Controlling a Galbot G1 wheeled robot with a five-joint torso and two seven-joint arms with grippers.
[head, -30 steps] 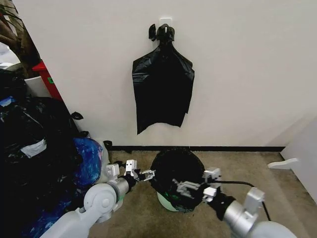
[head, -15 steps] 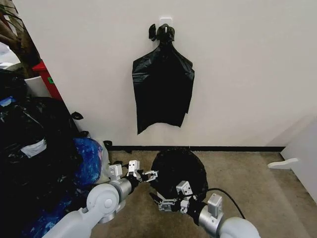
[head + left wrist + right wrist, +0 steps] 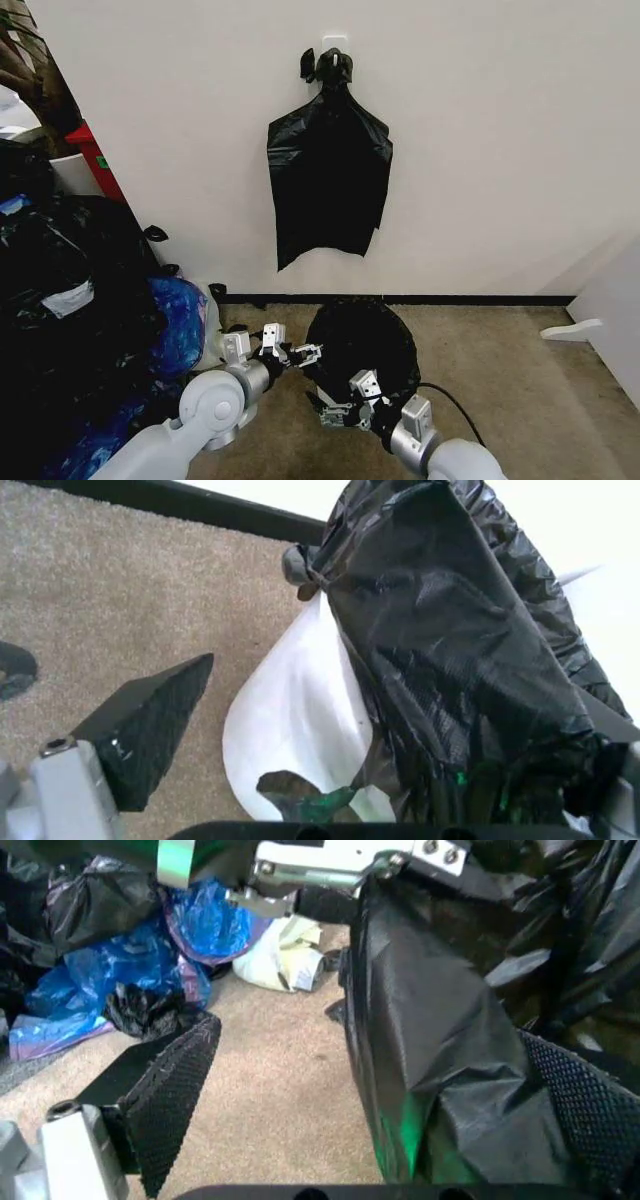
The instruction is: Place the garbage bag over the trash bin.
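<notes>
Bag: your thin, glossy, crinkly black plastic garbage bag (image 3: 362,335) is draped over the round white plastic trash bin (image 3: 295,735), which stands on the tan carpet (image 3: 520,370) near the wall

Coverage: in the left wrist view the bag's edge stops partway down the bin on that side and bare white wall shows below it, so I judge the bag not yet fully pulled down

Left gripper: the left gripper (image 3: 303,352) sits at the bag's left edge, fingers spread; one black pad (image 3: 150,727) stands apart from the bin over the carpet, and the bag and bin lie between the fingers, not pinched

Right gripper: the right gripper (image 3: 340,412) is at the near side of the bin; its mesh-faced fingers (image 3: 170,1087) are open, with a fold of bag hanging between them, ungripped as far as I can see

Key relation: the bag hem runs down the bin wall, just inside each open gripper; the left gripper is nearer the exposed white side, so you close there to catch the hem

Surroundings: a heap of black and blue bags (image 3: 90,300) lies to the left
</notes>
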